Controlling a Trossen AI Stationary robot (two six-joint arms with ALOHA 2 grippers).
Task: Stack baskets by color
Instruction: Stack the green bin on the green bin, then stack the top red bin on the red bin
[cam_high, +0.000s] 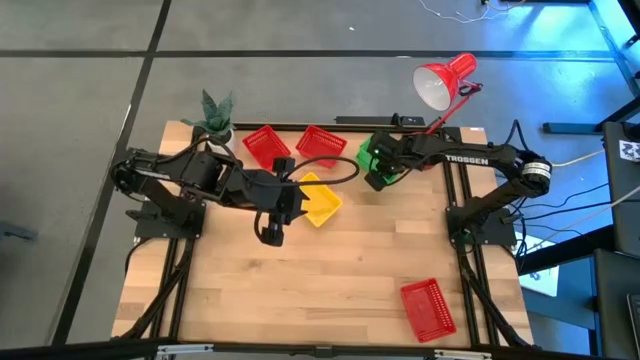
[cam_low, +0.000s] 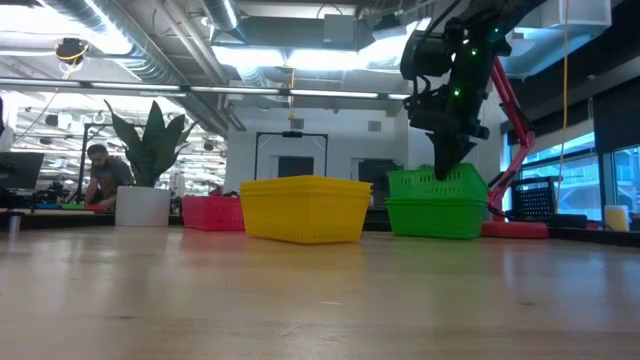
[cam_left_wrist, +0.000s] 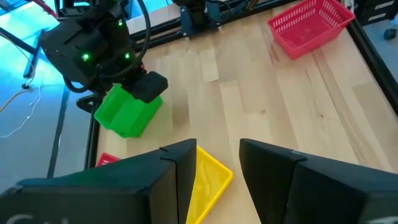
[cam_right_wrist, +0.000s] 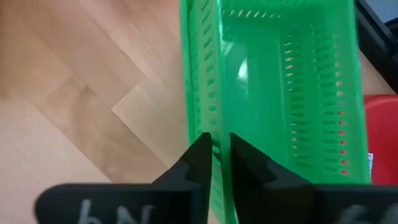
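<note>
A green basket (cam_high: 372, 158) sits on top of another green one (cam_low: 436, 218) at the far right of the table, under the red lamp. My right gripper (cam_right_wrist: 222, 152) reaches down onto its near wall, fingers nearly shut. A yellow basket (cam_high: 320, 200) lies mid-table. My left gripper (cam_left_wrist: 217, 152) hovers open above and just left of it, touching nothing. Two red baskets (cam_high: 267, 147) (cam_high: 321, 144) rest on the far edge, and a third red one (cam_high: 428, 308) lies at the near right. My right gripper has the green basket's slatted wall (cam_right_wrist: 219, 124) at its rim between its two fingers, one finger inside the basket and one outside. The fingers come from above, pointing steeply down. The basket sits level, nested on the green one below it (cam_low: 436, 218).
A red desk lamp (cam_high: 442, 80) leans over the table's far right corner. A small white potted plant (cam_high: 216, 115) stands at the far left corner. Bare wood lies between the yellow basket and the near-right red one. A person (cam_low: 100, 175) sits in the room behind.
</note>
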